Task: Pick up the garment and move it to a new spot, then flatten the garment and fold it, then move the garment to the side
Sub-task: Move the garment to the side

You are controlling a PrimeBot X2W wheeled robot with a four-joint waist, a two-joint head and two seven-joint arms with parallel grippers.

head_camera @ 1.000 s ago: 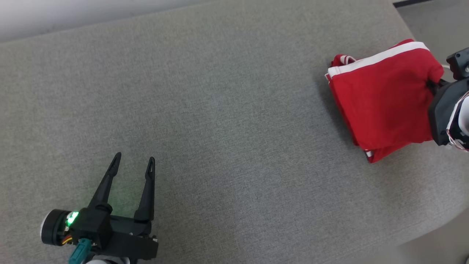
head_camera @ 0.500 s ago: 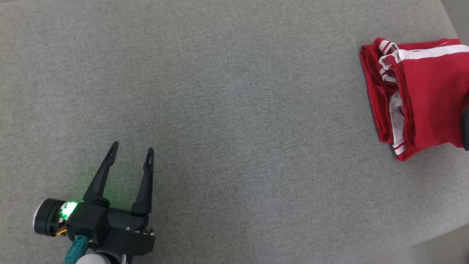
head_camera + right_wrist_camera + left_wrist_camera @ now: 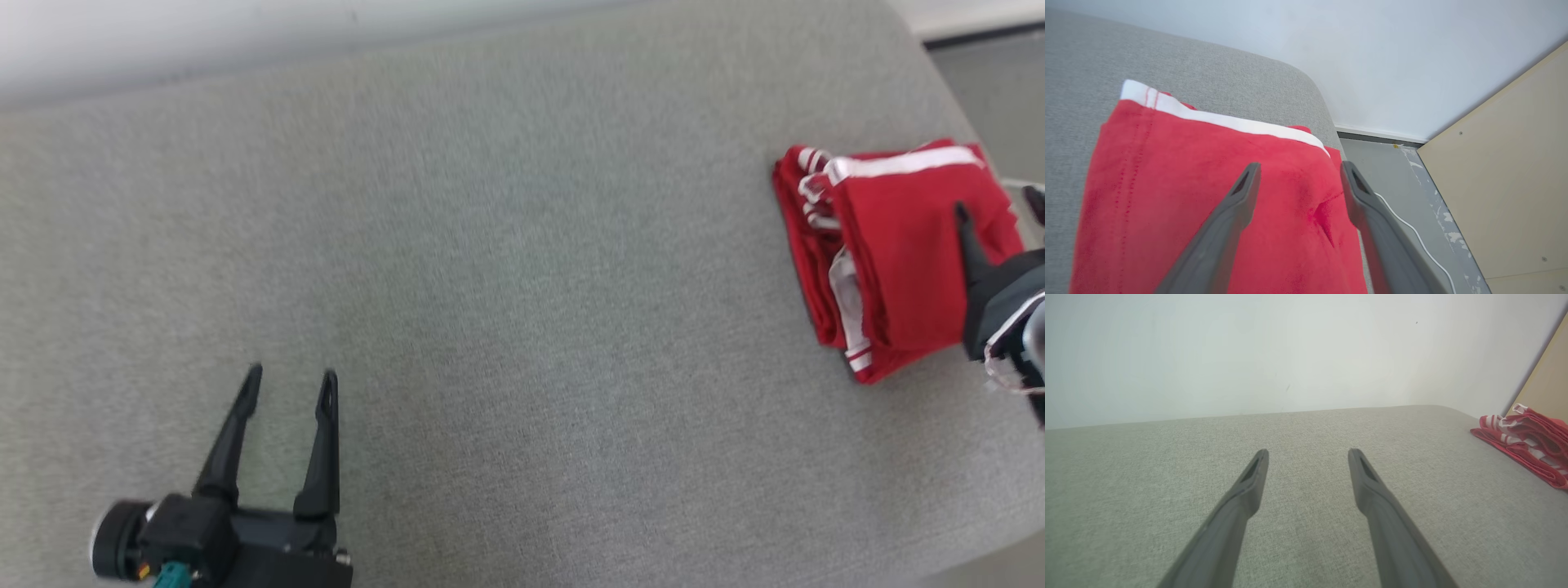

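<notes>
The garment (image 3: 898, 261) is red with white stripes and lies folded in a stack at the right end of the grey padded surface (image 3: 522, 327). My right gripper (image 3: 1000, 211) stands open over its right edge, one finger across the top layer, nothing clamped. In the right wrist view the open right gripper (image 3: 1300, 167) hovers above the garment (image 3: 1167, 183), and a small pinched crease shows in the cloth between the fingers. My left gripper (image 3: 291, 376) is open and empty at the lower left, far from the cloth. The left wrist view has the left gripper (image 3: 1308, 453) open over the bare surface, with the garment (image 3: 1527, 449) at the far right.
The padded surface ends just right of the garment, with a rounded corner (image 3: 1306, 85). Beyond it is grey floor (image 3: 1392, 179) with a thin white cable (image 3: 1412, 232) and a beige panel (image 3: 1506, 171). A pale wall (image 3: 245, 33) runs along the far edge.
My right gripper has opened and let go of the garment, which now lies on the surface. The head camera has shifted. The left gripper stays open.
</notes>
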